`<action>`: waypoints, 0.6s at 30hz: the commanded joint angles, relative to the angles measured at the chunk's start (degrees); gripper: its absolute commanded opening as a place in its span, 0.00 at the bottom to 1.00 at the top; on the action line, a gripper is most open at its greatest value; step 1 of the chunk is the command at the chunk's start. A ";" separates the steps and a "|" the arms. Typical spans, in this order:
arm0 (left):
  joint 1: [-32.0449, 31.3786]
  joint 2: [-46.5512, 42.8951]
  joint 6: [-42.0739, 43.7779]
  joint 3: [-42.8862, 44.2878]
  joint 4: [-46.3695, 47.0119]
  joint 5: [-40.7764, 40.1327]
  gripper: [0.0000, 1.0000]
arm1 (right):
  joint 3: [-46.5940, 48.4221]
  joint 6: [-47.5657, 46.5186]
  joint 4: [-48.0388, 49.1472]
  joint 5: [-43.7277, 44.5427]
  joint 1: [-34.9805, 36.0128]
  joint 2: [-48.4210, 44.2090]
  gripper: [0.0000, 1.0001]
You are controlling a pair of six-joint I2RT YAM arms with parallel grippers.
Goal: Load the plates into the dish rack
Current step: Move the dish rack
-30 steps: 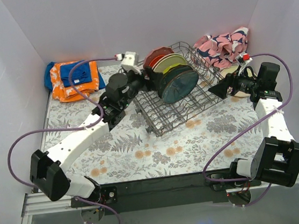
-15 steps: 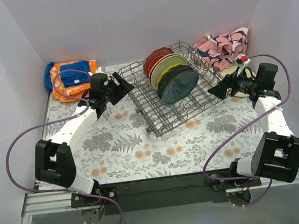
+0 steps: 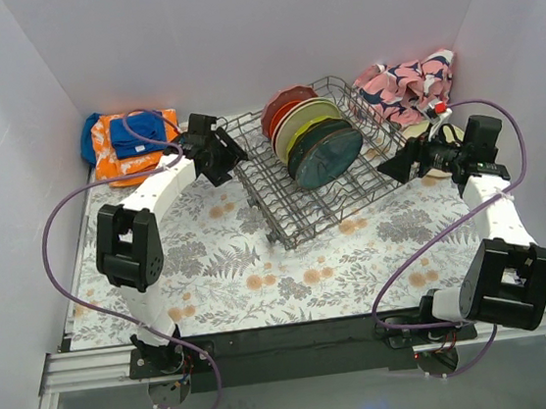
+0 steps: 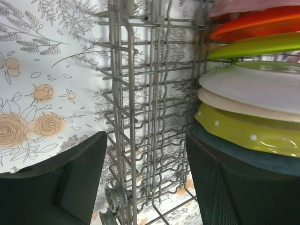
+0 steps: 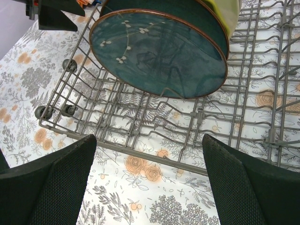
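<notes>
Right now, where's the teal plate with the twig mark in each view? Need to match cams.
Top external: teal plate at picture centre, nearest of the row standing in the dish rack.
Left wrist: only its dark edge, lower right, under the yellow-green dotted plate.
Right wrist: full face, top centre.
Shared landmark: the yellow-green dotted plate, directly behind it in all three.

The teal plate (image 5: 159, 54), its whole face in view, hides all but the rim of the yellow-green plate (image 5: 225, 14) behind.
</notes>
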 commanded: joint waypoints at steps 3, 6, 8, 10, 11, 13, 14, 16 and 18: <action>0.10 4.08 -0.95 7.02 -5.70 -1.43 0.65 | 0.78 -1.50 -0.60 0.54 0.96 0.40 0.98; 0.10 5.40 -1.21 8.26 -6.32 -1.43 0.64 | 0.95 -1.59 -0.78 0.63 1.23 0.58 0.98; -0.16 6.46 -1.39 9.23 -6.84 -3.08 0.63 | 1.04 -1.68 -0.86 0.72 1.40 0.58 0.98; -0.25 7.25 -1.47 10.01 -7.28 -3.80 0.62 | 1.04 -1.77 -1.04 0.72 1.40 0.84 0.98; -0.25 7.51 -1.65 10.19 -7.37 -4.06 0.62 | 1.04 -1.77 -1.04 0.80 1.40 0.76 0.98; -0.25 8.13 -1.74 10.81 -7.90 -4.42 0.60 | 1.22 -1.77 -1.04 0.80 1.49 0.84 0.98; -0.34 9.00 -1.83 11.77 -8.16 -5.03 0.59 | 1.13 -1.85 -1.21 0.80 1.58 0.93 0.98; -0.42 9.97 -1.83 12.83 -8.95 -5.21 0.55 | 1.22 -1.86 -1.39 0.89 1.58 1.02 0.98; -0.42 11.11 -1.83 14.23 -9.65 -6.08 0.54 | 1.31 -1.94 -1.48 0.98 1.66 1.02 0.98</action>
